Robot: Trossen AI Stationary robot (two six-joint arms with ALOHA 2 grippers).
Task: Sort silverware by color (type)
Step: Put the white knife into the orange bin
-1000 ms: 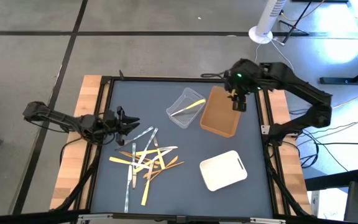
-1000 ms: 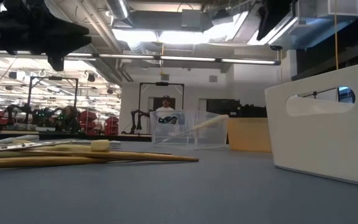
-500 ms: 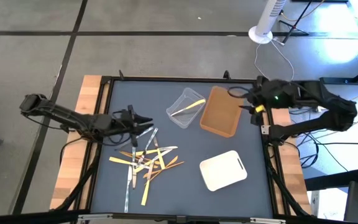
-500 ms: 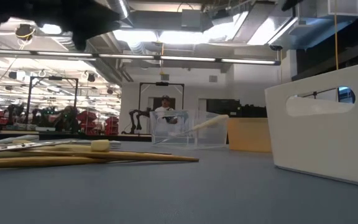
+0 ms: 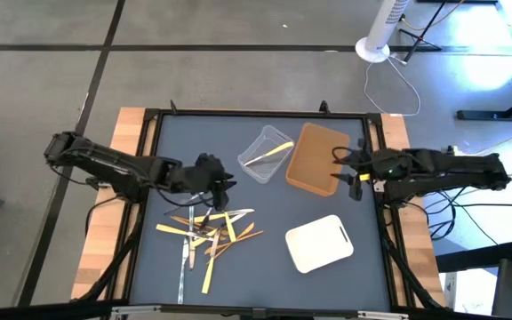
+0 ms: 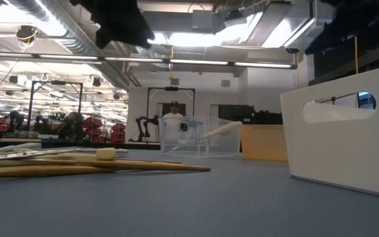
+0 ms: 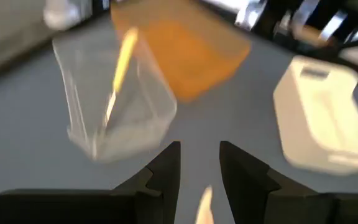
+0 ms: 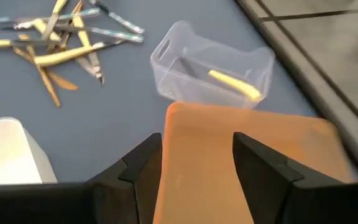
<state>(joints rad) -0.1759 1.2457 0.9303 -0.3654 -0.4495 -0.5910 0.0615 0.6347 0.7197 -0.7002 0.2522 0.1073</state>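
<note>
Left claw (image 5: 225,185), jaws apart and empty, hovers over the silverware (image 5: 207,227) heap's 12 o'clock edge; the utensils lie crossed in many directions. Right claw (image 5: 349,173), also apart, moves over the orange-brown bin's 3 o'clock edge, farther away.

- left arm (image 5: 114,169), left of the frame in the high view: slim black jointed links, thin dark cable along it.
- right arm (image 5: 443,169), right of the frame: black links, bulkier wrist with a small yellow mark and a green light.
- left gripper (image 7: 199,171) and right gripper (image 8: 194,165): each has two matte black, angular stepped fingers.
</note>
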